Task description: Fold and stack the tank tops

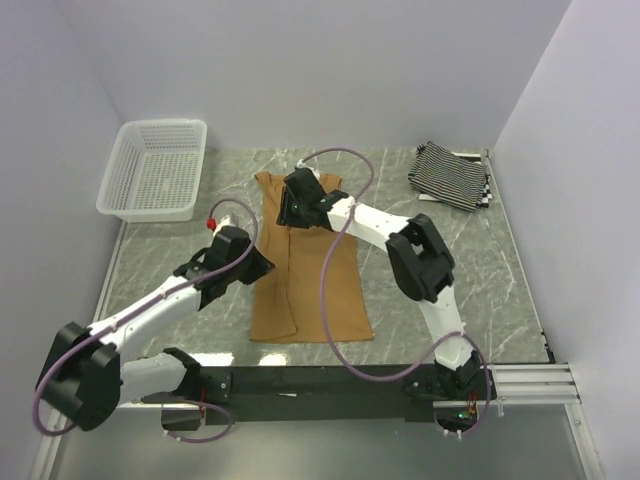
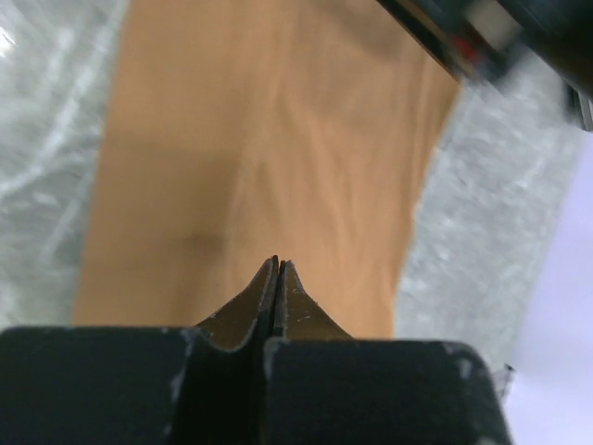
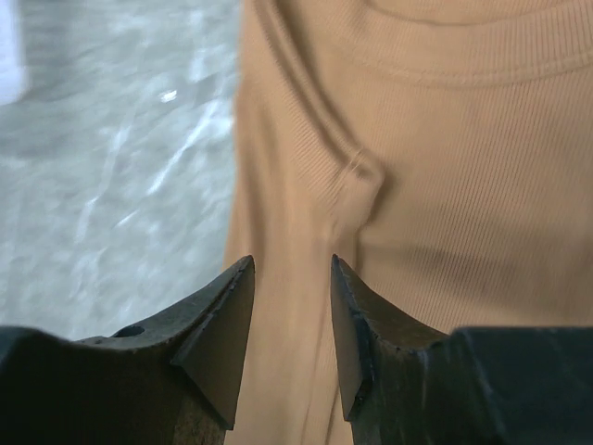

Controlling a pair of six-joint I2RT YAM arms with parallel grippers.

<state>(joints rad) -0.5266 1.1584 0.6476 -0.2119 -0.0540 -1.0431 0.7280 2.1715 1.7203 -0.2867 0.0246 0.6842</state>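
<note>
While the basket [image 1: 128, 190] sits unused at the far left, our first worry is the left gripper [image 2: 278, 267]. Its jaws are clenched tight over the left side of the tan top [image 1: 310, 285], and we see no cloth between the tips. If it lifts as though it had the edge, we judge it comes up bare, and any fold then happens from one side only and skews the cloth.

The tan top lies flat and lengthwise mid-table, hem toward the arm bases, with a long crease running down it. A cable [image 1: 328, 300] loops across it in the top view. We cannot tell whether it touches, but a sweeping arm could drag it over the soft fabric and rumple it.

Further right, the right gripper [image 3: 289, 278] stands released, its jaws apart on either side of a small ridge by the armhole seam. Closing there may catch too little cloth, which would slip out, or only one layer, which would pull the crease open.

At the far right the striped top [image 1: 450, 178] lies folded, well apart. We think a loose fold could fall open on the way over to it.
</note>
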